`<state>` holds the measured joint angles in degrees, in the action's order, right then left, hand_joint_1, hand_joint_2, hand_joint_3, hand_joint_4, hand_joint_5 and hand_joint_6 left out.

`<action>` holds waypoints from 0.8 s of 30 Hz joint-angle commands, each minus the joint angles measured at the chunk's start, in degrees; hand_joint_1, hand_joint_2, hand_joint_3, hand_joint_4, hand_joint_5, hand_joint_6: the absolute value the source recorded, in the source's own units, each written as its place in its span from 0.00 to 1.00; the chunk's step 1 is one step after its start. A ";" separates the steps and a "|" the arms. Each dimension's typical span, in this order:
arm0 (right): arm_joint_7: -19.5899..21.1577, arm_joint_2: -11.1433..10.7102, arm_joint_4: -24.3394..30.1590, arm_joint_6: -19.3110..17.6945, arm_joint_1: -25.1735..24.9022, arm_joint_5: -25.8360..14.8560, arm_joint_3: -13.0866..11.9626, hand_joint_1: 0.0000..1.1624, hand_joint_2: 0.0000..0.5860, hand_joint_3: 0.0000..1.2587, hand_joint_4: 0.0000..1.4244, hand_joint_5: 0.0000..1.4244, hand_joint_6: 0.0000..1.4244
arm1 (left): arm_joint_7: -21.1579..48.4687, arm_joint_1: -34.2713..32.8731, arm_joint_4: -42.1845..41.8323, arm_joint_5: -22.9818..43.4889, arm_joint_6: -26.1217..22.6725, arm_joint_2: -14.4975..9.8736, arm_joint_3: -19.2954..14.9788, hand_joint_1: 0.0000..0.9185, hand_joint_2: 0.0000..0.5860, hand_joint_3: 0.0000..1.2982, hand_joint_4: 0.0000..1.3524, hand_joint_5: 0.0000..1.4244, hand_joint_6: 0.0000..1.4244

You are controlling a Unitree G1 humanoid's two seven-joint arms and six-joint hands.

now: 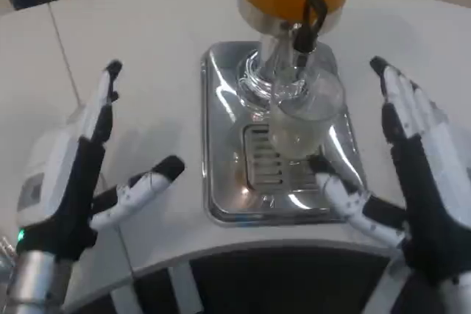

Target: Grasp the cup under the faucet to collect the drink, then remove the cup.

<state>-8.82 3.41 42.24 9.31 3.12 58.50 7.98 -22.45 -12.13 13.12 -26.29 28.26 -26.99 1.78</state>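
The clear cup is standing on the steel drip tray beneath the faucet, positioned for filling. The right hand and left hand are flanking it, fingers apart, holding nothing.

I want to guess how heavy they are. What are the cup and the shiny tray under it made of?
The cup looks like clear plastic or glass: you can see the grate through it. The tray looks like polished metal, with mirror-like reflections and bright glints along its rim.
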 commanded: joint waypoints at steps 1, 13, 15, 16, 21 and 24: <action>-0.69 1.40 1.23 3.22 -3.58 -5.16 -1.20 0.47 0.64 0.00 0.00 0.00 0.01 | 3.90 9.61 -8.73 0.64 -2.19 0.02 -2.31 0.00 0.18 0.00 0.00 0.05 0.03; 5.97 1.43 -5.70 4.67 -11.52 -19.98 -3.49 0.47 0.69 0.00 0.00 0.00 0.01 | 6.93 21.56 -19.72 -1.41 -4.53 3.43 -3.81 0.00 0.19 0.00 0.00 0.02 0.01; 6.59 1.80 -7.28 5.37 -12.77 -22.33 -4.09 0.47 0.69 0.00 0.00 0.00 0.00 | 7.06 22.42 -20.81 -2.19 -4.75 3.70 -3.86 0.00 0.18 0.00 0.00 0.01 0.01; 6.59 1.43 -8.51 5.16 -13.71 -23.97 -4.47 0.46 0.70 0.00 0.00 0.00 0.00 | 7.13 22.84 -21.32 -2.57 -4.90 3.87 -3.92 0.00 0.18 0.00 0.00 0.01 0.01; 8.39 -0.25 -12.91 2.31 -17.45 -27.82 -3.91 0.45 0.73 0.00 0.00 0.00 0.00 | 6.08 25.13 -24.19 -6.40 -4.68 4.03 -4.65 0.00 0.19 0.00 0.00 0.00 0.00; 9.90 -0.06 -14.32 2.38 -20.16 -27.51 -2.54 0.44 0.73 0.00 0.00 0.00 0.00 | 5.73 26.05 -25.03 -7.03 -4.22 4.48 -5.18 0.00 0.19 0.00 0.00 0.00 0.00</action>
<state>-0.46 3.43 28.74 12.99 -15.08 31.00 4.59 -16.10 12.66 -11.07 -32.42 23.52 -23.13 -2.96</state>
